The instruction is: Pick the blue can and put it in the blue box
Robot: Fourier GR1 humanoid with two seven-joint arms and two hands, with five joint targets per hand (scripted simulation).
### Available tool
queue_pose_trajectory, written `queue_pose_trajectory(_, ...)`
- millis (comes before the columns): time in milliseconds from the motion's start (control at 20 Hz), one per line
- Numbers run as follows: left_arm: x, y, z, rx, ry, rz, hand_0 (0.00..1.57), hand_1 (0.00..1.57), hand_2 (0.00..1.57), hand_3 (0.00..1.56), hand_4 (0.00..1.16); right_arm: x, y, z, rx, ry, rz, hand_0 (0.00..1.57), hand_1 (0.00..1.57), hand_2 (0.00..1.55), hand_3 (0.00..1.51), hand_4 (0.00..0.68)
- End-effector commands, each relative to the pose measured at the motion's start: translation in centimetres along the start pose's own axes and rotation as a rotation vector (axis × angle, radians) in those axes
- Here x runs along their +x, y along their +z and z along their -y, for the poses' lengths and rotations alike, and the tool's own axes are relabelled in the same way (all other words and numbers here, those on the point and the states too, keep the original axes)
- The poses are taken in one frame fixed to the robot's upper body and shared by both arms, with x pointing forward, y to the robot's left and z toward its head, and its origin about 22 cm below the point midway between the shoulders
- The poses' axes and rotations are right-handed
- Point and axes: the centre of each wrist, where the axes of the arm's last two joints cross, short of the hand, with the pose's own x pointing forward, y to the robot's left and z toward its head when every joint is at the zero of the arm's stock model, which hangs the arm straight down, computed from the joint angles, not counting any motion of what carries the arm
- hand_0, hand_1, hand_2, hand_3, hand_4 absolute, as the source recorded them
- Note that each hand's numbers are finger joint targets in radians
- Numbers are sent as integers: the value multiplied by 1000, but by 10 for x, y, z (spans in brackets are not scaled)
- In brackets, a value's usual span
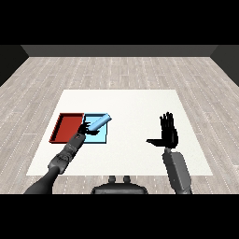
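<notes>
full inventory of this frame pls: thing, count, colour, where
table: 1, white, centre of view, on a wood-plank floor
red tray: 1, red, left part of the table, leftmost of the two trays
blue tray: 1, light blue, right beside the red tray on its right
blue can: 1, light blue, tilted over the blue tray, its top end poking past the tray's far right corner, held at its lower end
left hand: 1, black on a grey forearm, over the blue tray, curled round the can
right hand: 1, black on a grey forearm, right part of the table, fingers straight, thumb out to the side, holding nothing
</notes>
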Motion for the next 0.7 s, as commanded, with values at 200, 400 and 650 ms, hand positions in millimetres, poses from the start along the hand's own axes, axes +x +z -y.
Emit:
queue_pose_trajectory(200, -33, 11, 19, 211, 96, -11, 0, 0, 0, 0, 0, 9, 5, 2, -5, -17, 6, 0, 0, 0, 0, 0)
queue_pose_trajectory(400, 8, 5, 7, 388, 267, 278, 0, 0, 0, 0, 0, 4, -7, -3, 9, -41, 23, 0, 0, 0, 0, 0)
queue_pose_trajectory(650, 25, 14, 6, 283, 395, 651, 0, 0, 0, 0, 0, 6, -5, -3, 31, -40, 3, 0, 0, 0, 0, 0)
